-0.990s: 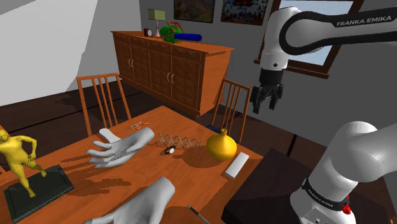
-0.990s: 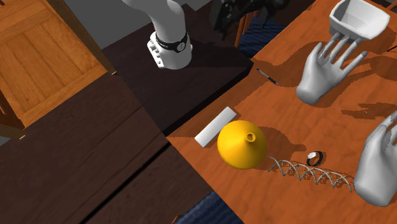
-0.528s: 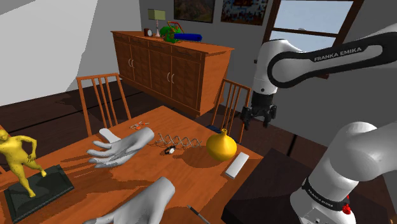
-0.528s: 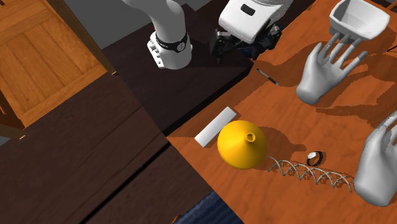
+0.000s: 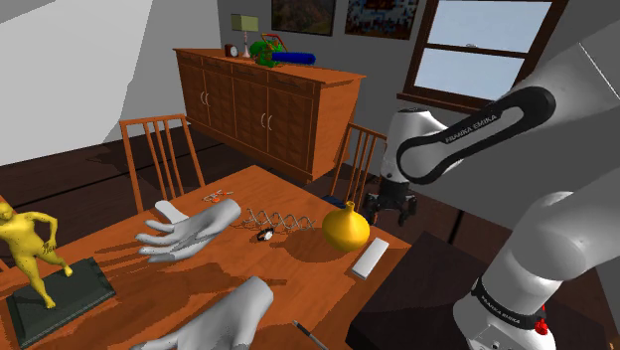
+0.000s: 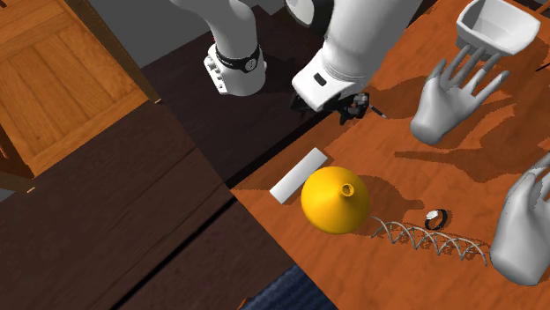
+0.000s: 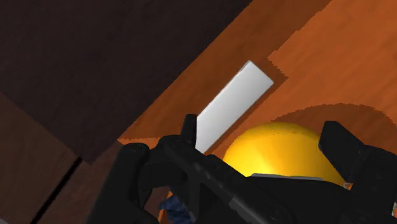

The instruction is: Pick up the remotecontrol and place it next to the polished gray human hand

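The white Franka arm bends down from its stand point(image 5: 427, 298) to the wooden worktop point(image 5: 288, 273). The black end effector point(image 5: 389, 207) hangs above the worktop edge that runs along the stand. In the wrist view its two fingers point(image 7: 189, 127) stand wide apart and clasp nothing.

The remote control point(image 5: 370, 259), a flat pale grey bar, lies flat at that same edge, just beside a round yellow vase point(image 5: 345, 229) and clear of the end effector. In the wrist view the remote control point(image 7: 232, 105) runs slantwise away from one fingertip, outside the gap between the fingers. The yellow vase point(image 7: 280, 146) shows within that gap, below the end effector point(image 7: 264, 130).

In the second exterior view the end effector point(image 6: 339, 104) is over the edge near a thin dark pen point(image 6: 370, 107), with the remote control point(image 6: 298, 174) farther along the edge. Two grey hand models point(image 6: 449, 92) point(image 6: 524, 225) rest farther in on the worktop point(image 6: 405, 167), well apart from the remote control.
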Motion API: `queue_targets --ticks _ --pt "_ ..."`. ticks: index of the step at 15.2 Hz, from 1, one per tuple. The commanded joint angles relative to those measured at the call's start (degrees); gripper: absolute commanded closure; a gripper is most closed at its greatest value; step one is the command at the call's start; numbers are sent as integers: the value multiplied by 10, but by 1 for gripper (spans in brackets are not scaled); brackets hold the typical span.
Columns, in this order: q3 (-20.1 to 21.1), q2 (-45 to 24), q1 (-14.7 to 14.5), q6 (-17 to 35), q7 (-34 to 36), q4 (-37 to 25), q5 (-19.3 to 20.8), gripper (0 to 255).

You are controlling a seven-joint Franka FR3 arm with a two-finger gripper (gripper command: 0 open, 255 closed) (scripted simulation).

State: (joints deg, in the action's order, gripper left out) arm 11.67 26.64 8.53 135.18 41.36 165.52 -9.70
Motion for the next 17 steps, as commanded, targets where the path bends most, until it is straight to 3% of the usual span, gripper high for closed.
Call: queue_targets --ticks 1,4,6,8,9,10,12,13,14,17 --pt "16 -53 12 68 40 8 -2 0" --pt "38 -141 38 166 103 11 13 0" --pt "52 -204 63 230 159 8 44 0" --pt "56 -271 90 290 243 0 116 0" --pt "43 -306 96 317 302 -7 174 0" --pt "15 -340 87 341 366 -17 240 0" --pt "-72 -405 28 386 476 -40 340 0" --pt "-114 -436 -5 408 519 -52 370 0" --pt "-121 -440 -13 412 520 -54 368 0" --pt "-144 -480 -19 434 585 -73 448 0"
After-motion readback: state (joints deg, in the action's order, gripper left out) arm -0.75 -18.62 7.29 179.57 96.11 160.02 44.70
